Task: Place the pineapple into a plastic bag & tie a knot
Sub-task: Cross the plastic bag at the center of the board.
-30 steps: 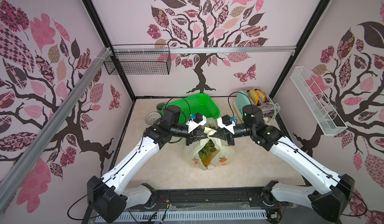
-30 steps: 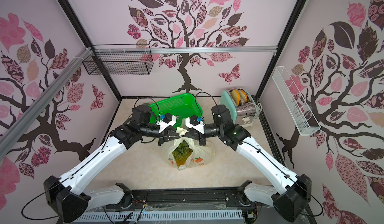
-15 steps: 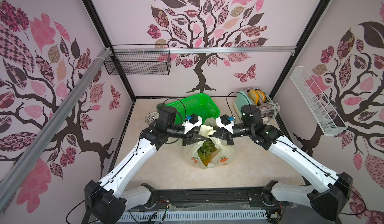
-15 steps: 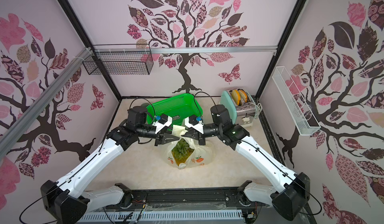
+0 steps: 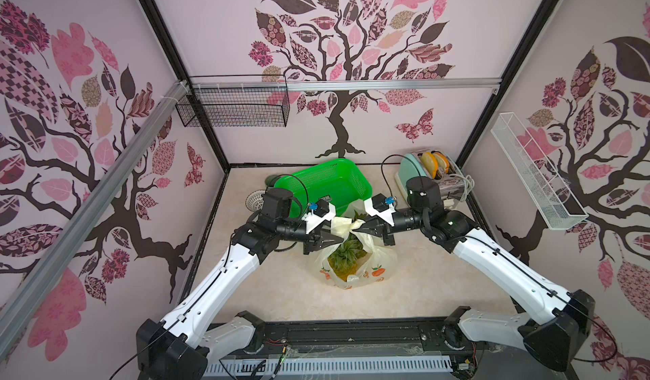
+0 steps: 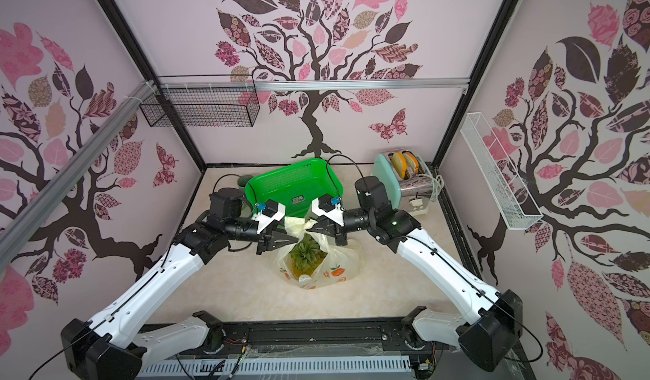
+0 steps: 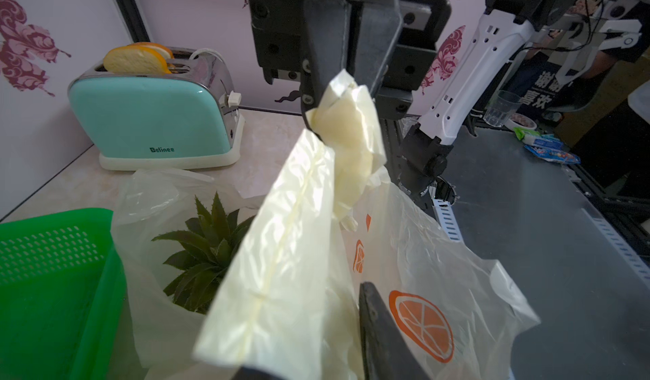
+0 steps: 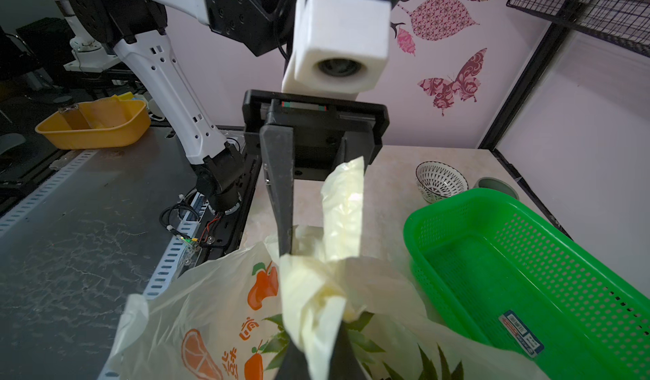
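Note:
The plastic bag [image 5: 378, 265] [image 6: 337, 262] stands mid-table, pale yellow with orange fruit prints. The pineapple [image 5: 343, 258] [image 6: 306, 255] sits inside it, and its green crown [image 7: 207, 251] shows through the mouth. Both handles are drawn up above the bag. My right gripper [image 5: 357, 229] [image 8: 316, 357] is shut on one bunched handle [image 7: 348, 125]. My left gripper [image 5: 334, 240] [image 7: 309, 329] faces it from the left with its jaws apart. The other handle strip [image 8: 343, 205] hangs loose in the gap between the left fingers [image 8: 278, 191].
A green basket [image 5: 327, 184] lies just behind the bag. A mint toaster [image 5: 425, 174] with bread slices stands at the back right. A patterned bowl [image 5: 254, 200] and a dark cup [image 5: 272, 181] sit at the back left. Wire baskets hang on the walls.
The left jaws have parted around their handle strip, and the left gripper has shifted slightly down and towards me. The right gripper keeps its hold almost in place.

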Available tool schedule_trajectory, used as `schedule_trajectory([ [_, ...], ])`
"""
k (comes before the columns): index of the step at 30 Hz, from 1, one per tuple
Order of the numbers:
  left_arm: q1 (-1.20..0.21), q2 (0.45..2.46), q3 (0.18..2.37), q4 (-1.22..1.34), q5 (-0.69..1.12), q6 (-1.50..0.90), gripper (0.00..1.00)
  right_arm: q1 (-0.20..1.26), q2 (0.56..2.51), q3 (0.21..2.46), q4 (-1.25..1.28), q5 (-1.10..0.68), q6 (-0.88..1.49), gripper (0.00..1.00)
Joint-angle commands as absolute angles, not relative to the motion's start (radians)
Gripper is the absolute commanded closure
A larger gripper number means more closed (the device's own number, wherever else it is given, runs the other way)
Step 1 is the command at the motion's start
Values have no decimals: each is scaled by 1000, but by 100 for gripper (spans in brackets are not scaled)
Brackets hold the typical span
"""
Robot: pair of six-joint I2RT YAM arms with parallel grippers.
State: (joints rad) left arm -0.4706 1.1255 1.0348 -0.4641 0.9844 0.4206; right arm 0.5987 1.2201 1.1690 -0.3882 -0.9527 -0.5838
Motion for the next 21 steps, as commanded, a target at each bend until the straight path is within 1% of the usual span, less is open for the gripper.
schedule_trajectory([
  [1,-468,1126,1036,-414,992,401,79,598,1190,1218,-436,-1007,-592,100],
  [3,-469,1135,1047,-410,988,400,84,598,1172,1224,-453,-1020,-592,100],
  [7,-494,1154,1064,-401,955,400,84,605,1158,1248,-482,-1044,-583,100],
  [12,-559,1208,1093,-392,889,388,82,632,1190,1278,-493,-1063,-580,100],
  [15,-569,1227,1109,-396,888,382,82,638,1206,1278,-470,-1025,-577,100],
  [18,-570,1218,1113,-435,888,414,82,637,1227,1295,-493,-948,-622,100],
  [21,-570,1212,1122,-510,896,467,78,637,1247,1315,-523,-890,-665,100],
])
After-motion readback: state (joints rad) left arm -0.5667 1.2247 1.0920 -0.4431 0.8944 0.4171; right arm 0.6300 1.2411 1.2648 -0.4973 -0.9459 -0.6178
